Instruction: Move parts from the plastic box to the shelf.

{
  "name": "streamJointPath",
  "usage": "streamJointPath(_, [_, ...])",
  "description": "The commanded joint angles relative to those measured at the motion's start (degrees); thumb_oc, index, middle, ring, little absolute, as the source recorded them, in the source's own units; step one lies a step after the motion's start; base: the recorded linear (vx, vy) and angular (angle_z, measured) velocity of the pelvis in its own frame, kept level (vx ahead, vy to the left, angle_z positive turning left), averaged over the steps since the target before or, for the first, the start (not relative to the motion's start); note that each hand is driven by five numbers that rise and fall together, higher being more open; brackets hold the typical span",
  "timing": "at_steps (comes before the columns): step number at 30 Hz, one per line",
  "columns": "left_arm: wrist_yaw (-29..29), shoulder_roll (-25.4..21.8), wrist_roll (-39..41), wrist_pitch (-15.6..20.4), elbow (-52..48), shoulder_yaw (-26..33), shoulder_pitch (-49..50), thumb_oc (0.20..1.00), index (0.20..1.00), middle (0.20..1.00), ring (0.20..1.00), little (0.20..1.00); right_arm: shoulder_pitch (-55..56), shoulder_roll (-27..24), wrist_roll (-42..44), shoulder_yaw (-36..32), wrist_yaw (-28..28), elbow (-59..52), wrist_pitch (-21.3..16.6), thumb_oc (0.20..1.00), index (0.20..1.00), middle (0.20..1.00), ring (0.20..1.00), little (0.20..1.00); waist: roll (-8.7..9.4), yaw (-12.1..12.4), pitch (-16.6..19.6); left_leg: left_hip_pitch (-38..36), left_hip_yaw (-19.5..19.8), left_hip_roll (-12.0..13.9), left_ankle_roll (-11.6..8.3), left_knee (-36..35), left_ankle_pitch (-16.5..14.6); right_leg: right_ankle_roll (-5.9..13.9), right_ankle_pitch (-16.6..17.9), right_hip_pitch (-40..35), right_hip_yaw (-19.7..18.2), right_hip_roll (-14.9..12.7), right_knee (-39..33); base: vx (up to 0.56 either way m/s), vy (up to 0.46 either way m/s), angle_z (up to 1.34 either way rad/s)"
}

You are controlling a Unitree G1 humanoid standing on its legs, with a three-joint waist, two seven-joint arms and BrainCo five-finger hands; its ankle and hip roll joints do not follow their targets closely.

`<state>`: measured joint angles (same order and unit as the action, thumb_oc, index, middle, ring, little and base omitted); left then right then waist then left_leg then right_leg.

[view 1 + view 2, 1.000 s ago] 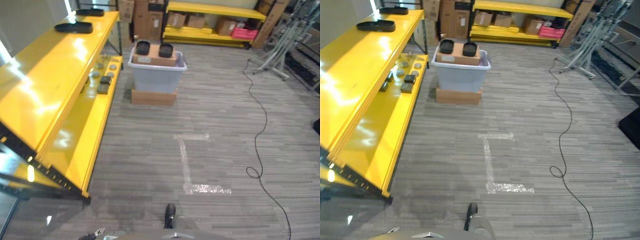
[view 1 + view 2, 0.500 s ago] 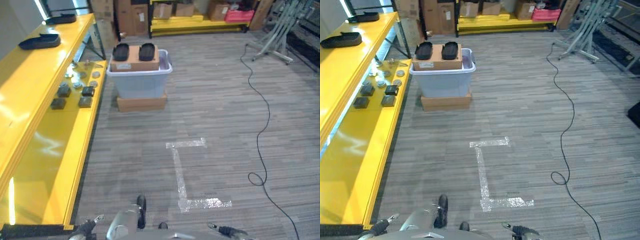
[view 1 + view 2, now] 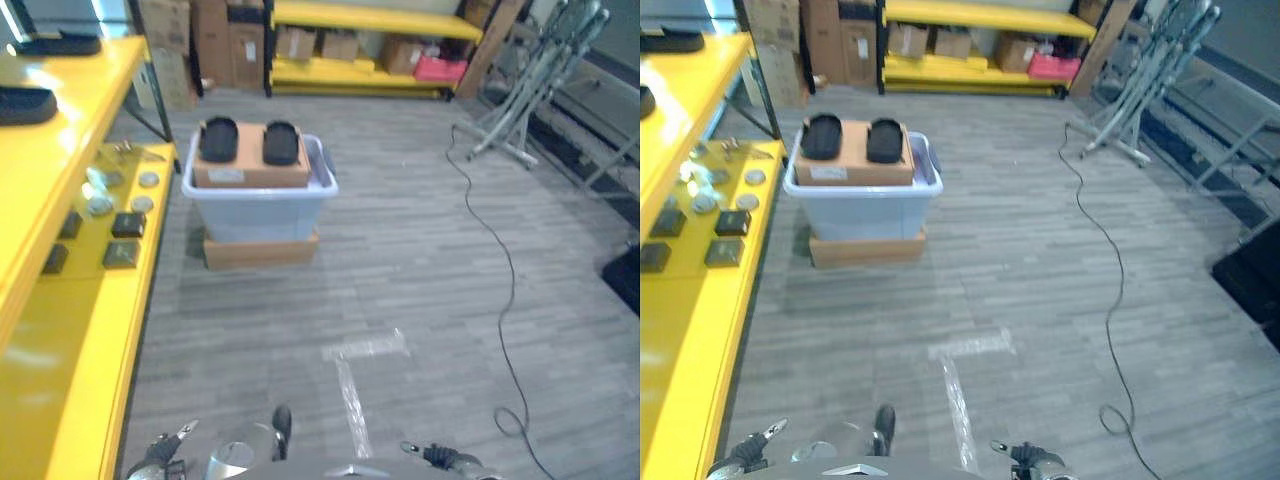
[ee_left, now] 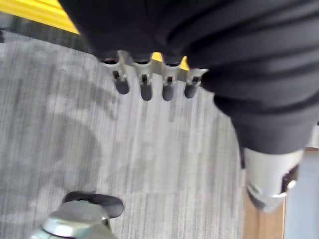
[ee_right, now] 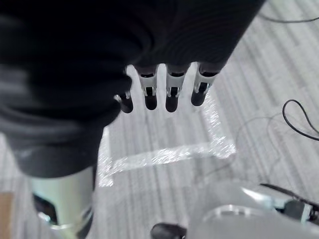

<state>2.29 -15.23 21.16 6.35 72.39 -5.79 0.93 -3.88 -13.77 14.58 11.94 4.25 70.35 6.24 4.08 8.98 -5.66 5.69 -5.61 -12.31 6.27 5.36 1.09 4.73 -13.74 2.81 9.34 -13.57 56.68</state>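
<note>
- Ahead on the grey floor point(image 3: 420, 260) stands the plastic box point(image 3: 260, 208), pale grey-blue, resting on a flat cardboard base point(image 3: 261, 249) just beside the front edge of the yellow shelf point(image 3: 90, 330).
- On the box's rim lies a brown carton point(image 3: 250, 168) carrying two black parts point(image 3: 218, 139), side by side and a little apart.
- On the shelf's lower board sit several small dark square parts point(image 3: 127, 224) and pale round pieces point(image 3: 97, 204), near the board's front edge; a black tray point(image 3: 22, 104) lies on the top board.
- Compared with half a second ago the whole view has swung: the box now sits lower and a little farther left, less of the shelf shows, and the tape mark point(image 3: 366, 348) has slid toward the bottom edge. Nothing on the shelf or box has shifted relative to its neighbours.
- The left hand point(image 4: 149, 82) hangs over the floor beside the shelf's yellow edge, fingers straight and loose, holding nothing.
- The right hand point(image 5: 167, 87) hangs above the tape mark, fingers likewise relaxed and empty.
- At the far wall stands a second yellow rack point(image 3: 350, 40) with cartons.
</note>
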Motion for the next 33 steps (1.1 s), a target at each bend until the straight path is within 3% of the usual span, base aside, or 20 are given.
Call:
streamJointPath(1, [0.26, -1.04, 0.41, 0.05, -1.67, -0.94, 0.29, 1.0, 1.0, 1.0, 1.0, 1.0, 0.15, -2.68, 3.65, 0.01, 0.9, 0.77, -1.01, 1.0, 1.0, 1.0, 1.0, 1.0, -4.28, 0.94, 0.53, 3.36, 3.35, 3.67, 2.3, 0.04, -3.34, 0.78, 11.38, 3.95, 1.1, 4.25, -18.76, 0.31, -0.049, 0.29])
streamJointPath(3, [0.29, -1.33, 0.23, -0.13, -1.93, -1.53, -0.42, 1.0, 1.0, 1.0, 1.0, 1.0, 0.03, -2.75, 4.71, 0.09, 0.44, 1.02, -1.96, 1.0, 1.0, 1.0, 1.0, 1.0, -4.55, 0.31, -0.23, 1.41, 4.14, 4.14, 1.95, -0.67, -3.56, 0.88, 12.02, 7.15, 2.3, 5.83, -24.68, 0.18, -0.109, 0.47])
streamJointPath(6, [0.67, -1.91, 0.86, -0.78, -2.53, -1.81, -1.19, 1.0, 1.0, 1.0, 1.0, 1.0, 0.49, -3.77, 4.66, -0.23, -1.25, 1.05, -3.3, 1.0, 1.0, 1.0, 1.0, 1.0, -2.8, -1.94, -1.82, -2.63, 5.05, 3.65, 0.95, -0.46, -6.98, 3.98, 19.69, 11.28, 2.01, 7.3, -49.34, 0.42, -0.232, 0.02])
streamJointPath(8, [0.42, -2.0, 0.03, -0.47, -2.07, -1.75, -0.97, 1.0, 1.0, 1.0, 1.0, 1.0, 1.27, -4.06, 4.0, -1.31, -1.82, 1.01, -3.75, 1.0, 1.0, 1.0, 1.0, 1.0, -2.05, -2.75, -2.08, -4.78, 6.65, 3.19, 0.59, -0.1, -9.12, 5.54, 22.5, 11.57, 0.14, 7.04, -61.67, 0.55, -0.267, 0.29])
streamJointPath(10, [0.43, -1.84, -0.74, 0.28, -1.84, -1.92, -0.16, 1.0, 1.0, 1.0, 1.0, 1.0, 1.8, -4.02, 3.28, -2.67, -2.25, 1.19, -4.18, 1.0, 1.0, 1.0, 1.0, 1.0, -2.24, -2.69, -2.16, -6.45, 7.88, 3.92, 0.56, 0.57, -10.74, 5.9, 21.44, 14.34, -1.4, 6.19, -61.68, 0.55, -0.233, 0.86])
streamJointPath(13, [0.56, -1.51, -1.36, 1.66, -1.91, -1.08, 1.85, 1.0, 1.0, 1.0, 1.0, 1.0, 2.09, -3.99, 2.64, -4.08, -2.66, 1.35, -4.78, 1.0, 1.0, 1.0, 1.0, 1.0, -1.76, -2.45, -1.9, -8.48, 8.79, 5.3, 0.15, 2.99, -14.29, 6.35, 21.51, 12.08, -1.63, 4.73, -61.68, 0.52, -0.252, 0.79])
streamJointPath(16, [0.35, -1.21, -0.77, 1.53, -1.93, -0.37, 1.79, 1.0, 1.0, 1.0, 1.0, 1.0, 0.97, -3.87, 0.51, -3.69, -1.83, 2.09, -4.53, 1.0, 1.0, 1.0, 1.0, 1.0, -0.8, -2.01, -0.54, -10.12, 9.1, 7.99, -1.71, 7.24, -18.02, 4.98, 20.42, 8.01, -0.88, 4.3, -60.17, 0.59, -0.317, 0.16])
streamJointPath(18, [0.19, -0.94, -0.99, 1.33, -1.89, -0.34, 1.73, 1.0, 1.0, 1.0, 1.0, 1.0, 0.39, -3.97, 0.45, -3.14, -1.24, 2.19, -3.78, 1.0, 1.0, 1.0, 1.0, 1.0, -0.64, -1.78, 0.0, -11.8, 8.49, 9.83, -2.82, 8.08, -18.57, 4.29, 19.7, 7.46, -0.39, 4.37, -57.31, 0.43, -0.225, 0.68])
streamJointPath(20, [0.15, 0.06, -2.08, 1.61, -2.0, -0.19, 2.21, 1.0, 1.0, 1.0, 1.0, 1.0, -0.75, -4.75, 1.33, -1.9, -0.34, 1.96, -2.66, 1.0, 1.0, 1.0, 1.0, 1.0, -0.49, -1.36, 0.87, -11.24, 7.96, 12.63, -4.85, 13.43, -15.18, 2.47, 18.21, 5.7, -0.29, 5.67, -54.7, 0.45, -0.272, 1.17])
streamJointPath(21, [0.29, 0.5, -2.51, 1.68, -2.18, -0.1, 2.5, 1.0, 1.0, 1.0, 1.0, 1.0, -1.28, -5.44, 1.59, -1.18, 0.24, 1.48, -1.99, 1.0, 1.0, 1.0, 1.0, 1.0, -0.49, -1.01, 0.77, -7.79, 7.54, 14.02, -5.89, 20.56, -10.8, 1.09, 16.98, 3.8, -0.44, 6.64, -55.01, 0.36, -0.261, 0.62])
streamJointPath(23, [0.05, 0.73, -2.57, 1.46, -2.82, -0.37, 2.4, 1.0, 1.0, 1.0, 1.0, 1.0, -1.61, -6.47, 2.77, -0.66, 1.24, 0.54, -0.87, 1.0, 1.0, 1.0, 1.0, 1.0, -0.61, -0.7, 0.05, -0.73, 7.2, 14.76, -6.7, 31.81, -6.95, -0.84, 15.87, 1.14, -0.01, 7.73, -55.81, 0.23, -0.215, -0.31])
streamJointPath(25, [-0.3, 0.75, -2.56, 1.34, -3.39, -1.07, 1.66, 1.0, 1.0, 1.0, 1.0, 1.0, -1.63, -7.35, 3.88, -1.0, 1.98, 0.09, -0.51, 1.0, 1.0, 1.0, 1.0, 1.0, -0.82, -0.52, -1.0, 4.9, 6.71, 14.13, -6.62, 35.41, -6.4, -1.38, 15.11, -0.61, 0.89, 8.2, -56.37, 0.1, -0.094, 0.31])
streamJointPath(26, [-0.42, 0.72, -2.21, 1.5, -3.5, -1.49, 1.19, 1.0, 1.0, 1.0, 1.0, 1.0, -1.65, -7.75, 4.24, -1.28, 2.25, 0.1, -0.48, 1.0, 1.0, 1.0, 1.0, 1.0, -0.99, -0.57, -1.53, 5.68, 5.73, 13.89, -6.39, 33.28, -7.07, -1.24, 14.84, -1.31, 1.55, 8.27, -56.72, 0.09, 0.008, 0.78])
streamJointPath(27, [-0.39, 0.63, -1.49, 1.69, -3.47, -2.01, 0.7, 1.0, 1.0, 1.0, 1.0, 1.0, -1.65, -8.01, 4.12, -1.82, 2.49, 0.37, -0.6, 1.0, 1.0, 1.0, 1.0, 1.0, -1.12, -0.7, -1.99, 5.0, 3.77, 13.67, -6.02, 25.98, -7.99, -0.83, 14.84, -2.45, 2.55, 8.08, -57.4, 0.13, 0.072, 0.24])
streamJointPath(28, [-0.21, 0.66, -0.44, 1.76, -3.29, -2.57, 0.19, 1.0, 1.0, 1.0, 1.0, 1.0, -1.42, -8.01, 3.41, -2.51, 2.57, 0.79, -0.89, 1.0, 1.0, 1.0, 1.0, 1.0, -1.36, -0.98, -2.32, 3.42, 1.29, 13.34, -6.1, 15.65, -7.48, -0.19, 15.21, -3.97, 3.71, 7.65, -58.31, 0.16, 0.128, -0.05])
streamJointPath(29, [-0.22, 0.77, -0.31, 1.45, -3.32, -3.28, -0.31, 1.0, 1.0, 1.0, 1.0, 1.0, -1.01, -7.74, 3.1, -3.26, 2.6, 1.17, -1.32, 1.0, 1.0, 1.0, 1.0, 1.0, -1.89, -1.42, -2.47, 2.99, -1.09, 14.05, -6.98, 8.59, -4.89, 0.3, 15.73, -5.05, 4.71, 7.34, -59.06, 0.21, 0.151, 0.1])
streamJointPath(30, [-0.3, 0.78, -0.75, 0.83, -3.59, -3.63, -0.5, 1.0, 1.0, 1.0, 1.0, 1.0, -0.53, -7.59, 3.04, -3.77, 2.8, 1.04, -1.56, 1.0, 1.0, 1.0, 1.0, 1.0, -2.31, -1.7, -2.66, 2.2, -1.73, 14.99, -7.73, 6.93, -4.47, 0.8, 15.25, -6.13, 4.84, 7.18, -59.29, 0.16, 0.155, 0.29])
streamJointPath(31, [-0.37, 0.69, -1.14, -0.27, -3.97, -3.89, -1.11, 1.0, 1.0, 1.0, 1.0, 1.0, -0.02, -7.21, 3.58, -3.67, 3.37, 0.14, -1.83, 1.0, 1.0, 1.0, 1.0, 1.0, -2.21, -1.88, -2.48, 2.06, -1.13, 14.72, -7.31, 5.43, -2.99, 0.46, 15.62, -5.92, 5.1, 6.87, -58.82, 0.13, 0.138, 0.17])
streamJointPath(33, [-0.03, 0.75, -0.97, -0.66, -4.07, -4.23, -1.37, 1.0, 1.0, 1.0, 1.0, 1.0, 0.11, -6.94, 4.35, -3.2, 3.81, -0.4, -2.37, 1.0, 1.0, 1.0, 1.0, 1.0, -2.47, -1.62, -1.99, 0.44, 0.71, 13.8, -6.99, 2.77, -3.13, 0.66, 15.52, -5.6, 4.91, 6.88, -58.7, 0.04, 0.108, 0.03])
